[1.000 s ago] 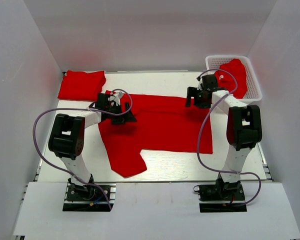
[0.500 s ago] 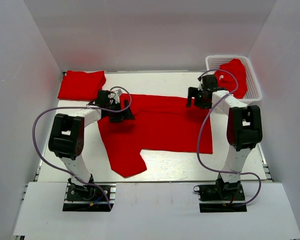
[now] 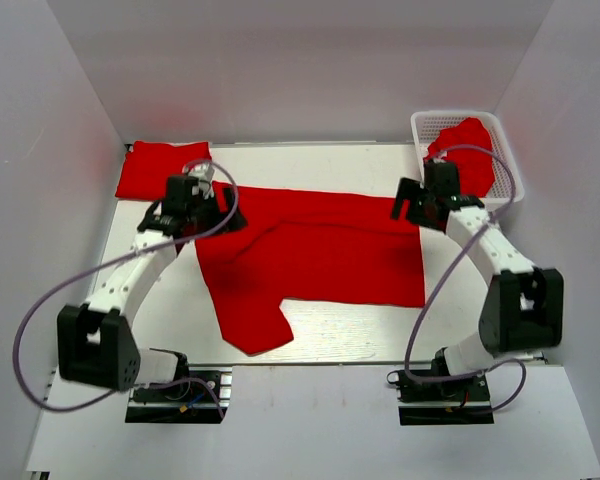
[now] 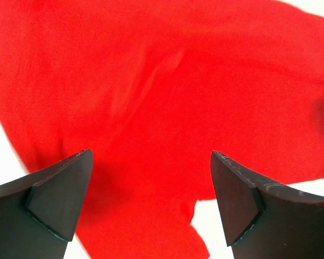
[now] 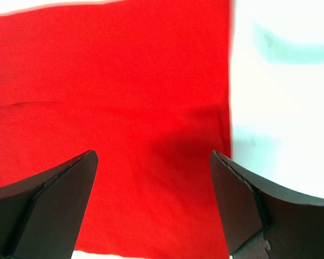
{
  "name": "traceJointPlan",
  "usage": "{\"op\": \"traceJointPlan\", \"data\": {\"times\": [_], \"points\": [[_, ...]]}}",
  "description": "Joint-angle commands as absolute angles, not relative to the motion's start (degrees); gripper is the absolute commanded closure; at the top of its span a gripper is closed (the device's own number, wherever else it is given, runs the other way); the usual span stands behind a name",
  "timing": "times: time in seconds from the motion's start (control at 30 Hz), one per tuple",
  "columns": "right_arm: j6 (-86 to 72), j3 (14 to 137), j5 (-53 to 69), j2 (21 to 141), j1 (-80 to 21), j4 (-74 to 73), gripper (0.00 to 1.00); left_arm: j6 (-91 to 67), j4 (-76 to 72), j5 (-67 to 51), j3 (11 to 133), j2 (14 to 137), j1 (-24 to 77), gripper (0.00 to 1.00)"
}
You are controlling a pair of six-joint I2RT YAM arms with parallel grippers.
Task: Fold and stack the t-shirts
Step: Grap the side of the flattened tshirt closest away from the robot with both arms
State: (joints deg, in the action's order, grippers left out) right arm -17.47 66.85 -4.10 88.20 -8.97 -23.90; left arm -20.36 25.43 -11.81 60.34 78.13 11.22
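A red t-shirt (image 3: pixel 315 250) lies spread on the table, one sleeve hanging toward the front left. It fills the left wrist view (image 4: pixel 162 81) and most of the right wrist view (image 5: pixel 113 108). My left gripper (image 3: pixel 202 205) is open and empty above the shirt's far left corner. My right gripper (image 3: pixel 412 205) is open and empty above its far right corner. A folded red t-shirt (image 3: pixel 160 168) lies at the far left. Another red t-shirt (image 3: pixel 470 150) is heaped in the basket.
The white lattice basket (image 3: pixel 510 180) stands at the far right corner. White walls close in the table on three sides. Bare white table (image 5: pixel 283 108) shows right of the shirt's edge.
Both arms have lifted and drawn back from the spread shirt. The left gripper moved left and up, the right gripper moved right. The shirt's far left edge now lies flatter.
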Motion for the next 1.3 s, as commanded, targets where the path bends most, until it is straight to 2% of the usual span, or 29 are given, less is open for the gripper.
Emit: {"op": "traceJointPlan", "data": {"times": [0.0,0.17,0.33,0.6,0.73,0.83,0.9,1.07,1.27], "points": [[-25.39,60.66,-11.06,81.22,-8.7,-24.27,0.1,-24.07,32.52,-6.25,53.19,71.39,13.0,0.0],[-28.74,51.78,-11.87,71.65,-8.53,-24.17,0.1,-23.55,41.82,-2.99,49.31,65.75,19.32,0.0],[-30.67,45.71,-12.48,68.64,-8.53,-27.76,0.1,-28.11,49.38,-5.97,43.52,60.83,25.56,0.0],[-31.46,42.98,-18.01,65.83,-8.35,-30.76,0.1,-36.38,56.51,-11.33,38.85,59.68,35.75,0.0],[-31.9,42.72,-18.72,65.3,-8.44,-31.2,0.1,-37.97,57.04,-11.34,38.32,65.45,39.97,0.03],[-32.17,42.36,-18.72,65.39,-8.52,-31.11,0.1,-39.11,56.0,-10.81,38.32,68.55,41.92,0.06],[-32.08,42.01,-18.81,65.48,-8.26,-30.85,0.1,-39.63,54.67,-8.19,40.15,69.35,42.45,0.16],[-31.29,42.01,-16.7,67.23,-8.52,-30.5,0.1,-39.64,50.98,-6.42,40.79,71.89,44.03,0.24],[-29.8,42.45,-17.92,67.5,-8.44,-31.38,0.1,-39.11,50.02,-4.48,40.08,76.54,46.31,0.27]]}}
